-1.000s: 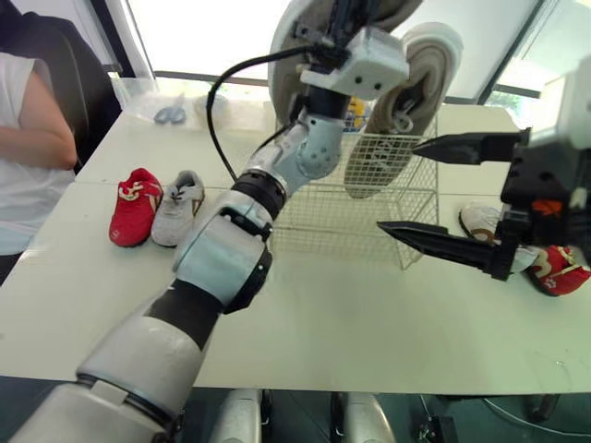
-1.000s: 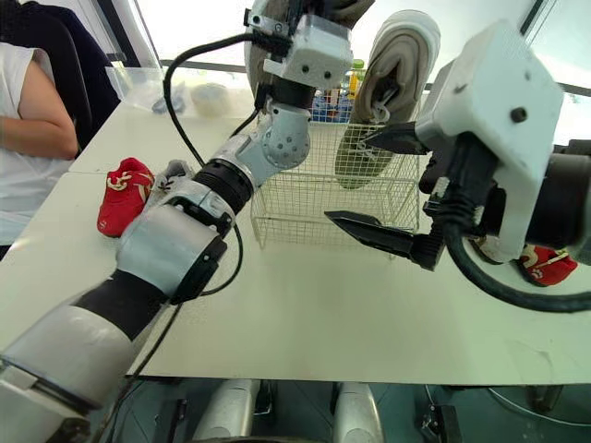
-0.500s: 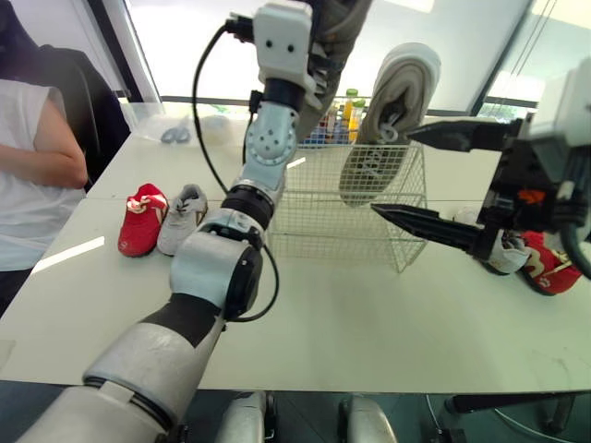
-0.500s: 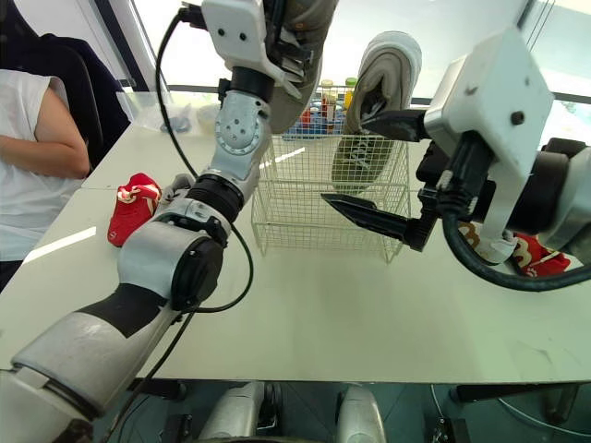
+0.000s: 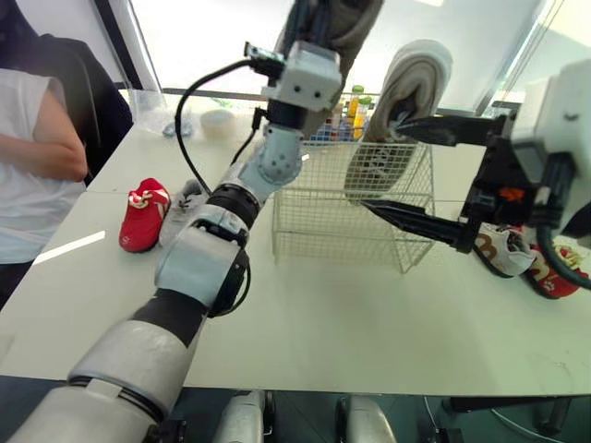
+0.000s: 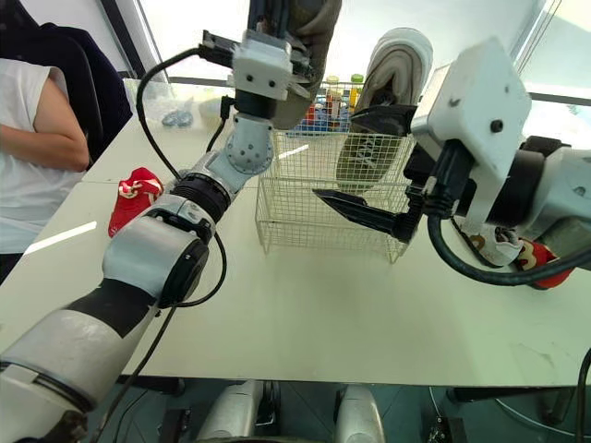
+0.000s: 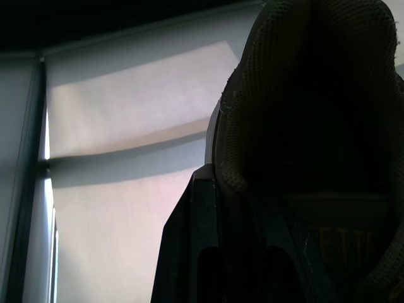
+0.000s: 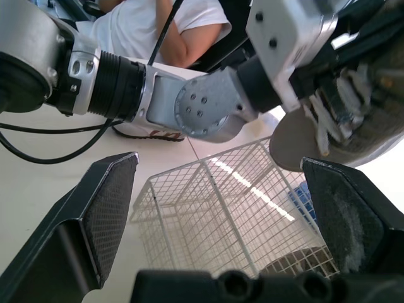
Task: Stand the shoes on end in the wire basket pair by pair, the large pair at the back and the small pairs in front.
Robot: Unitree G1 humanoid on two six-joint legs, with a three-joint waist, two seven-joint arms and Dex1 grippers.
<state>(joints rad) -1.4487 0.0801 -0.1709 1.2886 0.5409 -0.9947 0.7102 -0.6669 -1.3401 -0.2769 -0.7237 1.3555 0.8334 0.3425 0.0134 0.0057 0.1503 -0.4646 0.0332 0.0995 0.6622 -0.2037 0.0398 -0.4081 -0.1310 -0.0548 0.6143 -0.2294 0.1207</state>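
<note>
Hanging high over the back of the white wire basket (image 5: 342, 226), a large grey-beige mesh shoe (image 5: 355, 23) is held up in the left claw (image 7: 240, 252). The left wrist view shows that claw pinching the shoe's padded collar, with one black finger (image 7: 202, 246) against the outside of it. The raised left arm crosses in front of the basket's left side.

A second large grey-beige shoe (image 5: 406, 106) stands on end in the back right part of the basket, its upper half rising well above the rim. The right claw (image 6: 334, 155) hovers at the basket's right front with its two black fingers spread wide and nothing between them. The upper finger reaches level with the standing shoe, and the lower one lies across the front of the wire wall. Whether the upper finger touches the shoe cannot be told.

The basket sits near the middle of the pale tabletop (image 5: 351, 323). To its left, on the tabletop, lie a small red shoe (image 5: 143, 214) and, just beside it, a small grey shoe (image 5: 187, 196) partly hidden by the left arm. To the basket's right, past the right arm, lie a small white shoe (image 5: 499, 254) and another small red shoe (image 5: 557, 280). Bottles (image 5: 355, 101) stand behind the basket. A person in a white shirt (image 5: 28, 185) sits at the tabletop's left edge.
</note>
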